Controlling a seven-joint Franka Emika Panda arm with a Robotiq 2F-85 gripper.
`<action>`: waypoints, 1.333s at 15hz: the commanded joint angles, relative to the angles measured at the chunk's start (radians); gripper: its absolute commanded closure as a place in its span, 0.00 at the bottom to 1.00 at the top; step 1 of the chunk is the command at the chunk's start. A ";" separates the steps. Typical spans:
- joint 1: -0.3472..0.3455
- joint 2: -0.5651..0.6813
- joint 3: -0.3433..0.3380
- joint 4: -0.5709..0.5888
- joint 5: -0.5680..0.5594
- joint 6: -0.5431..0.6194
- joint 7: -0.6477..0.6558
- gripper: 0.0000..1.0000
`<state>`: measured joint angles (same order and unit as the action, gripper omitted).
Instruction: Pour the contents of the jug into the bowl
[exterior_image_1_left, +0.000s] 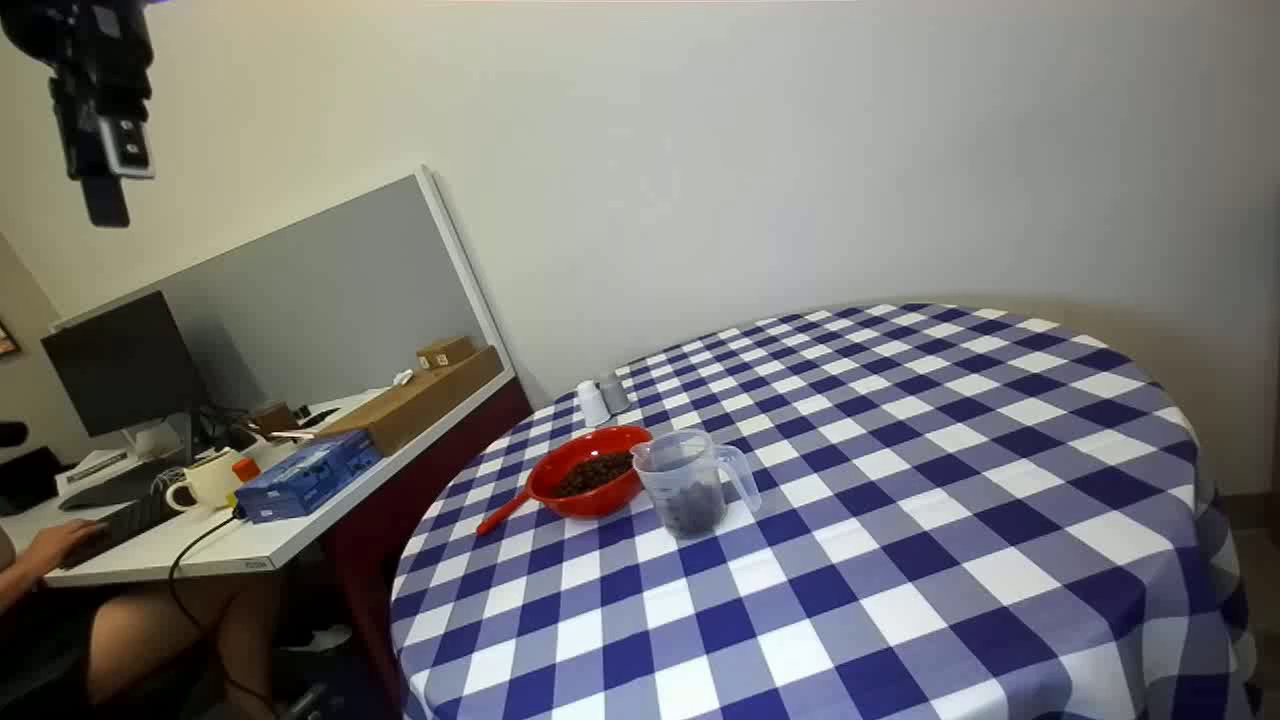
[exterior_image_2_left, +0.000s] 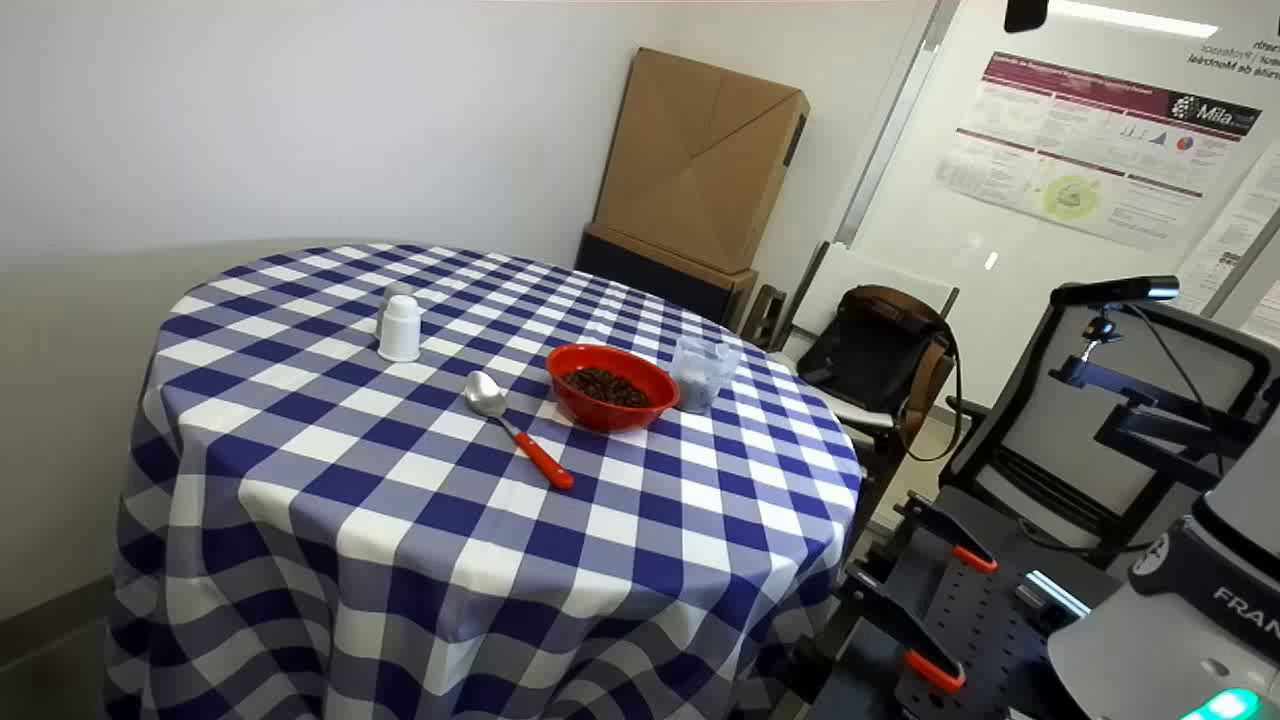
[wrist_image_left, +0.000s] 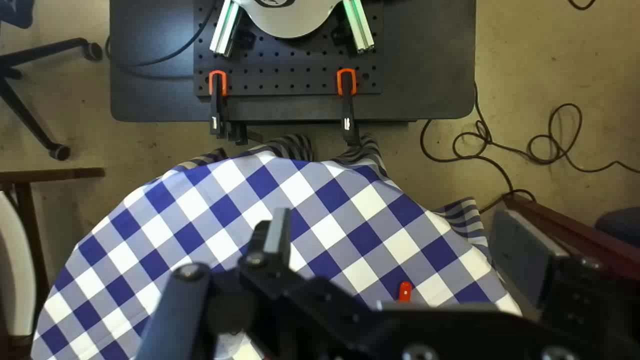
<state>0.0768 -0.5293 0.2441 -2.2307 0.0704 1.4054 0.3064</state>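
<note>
On the checked tablecloth (exterior_image_1_left: 900, 450), beside the red bowl (exterior_image_2_left: 600, 413), the clear measuring jug (exterior_image_1_left: 683, 474) stands upright, dark contents (exterior_image_1_left: 693, 510) low inside; contact between the two cannot be determined. The bowl holds brown pieces (exterior_image_2_left: 605, 387). Jug judged light, stiff and slippery-walled; the side handle (exterior_image_1_left: 743, 478) is the recommended grip. Gripper (wrist_image_left: 397, 237) well above, fingers (wrist_image_left: 277, 235) apart, holding nothing.
</note>
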 joint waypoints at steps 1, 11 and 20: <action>0.011 0.002 -0.008 0.002 -0.003 -0.001 0.004 0.00; 0.014 0.031 -0.003 0.007 -0.154 0.000 -0.093 0.00; 0.009 0.235 -0.142 0.011 -0.579 0.264 -0.531 0.00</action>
<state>0.0817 -0.3588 0.1564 -2.2313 -0.4233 1.5798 -0.0835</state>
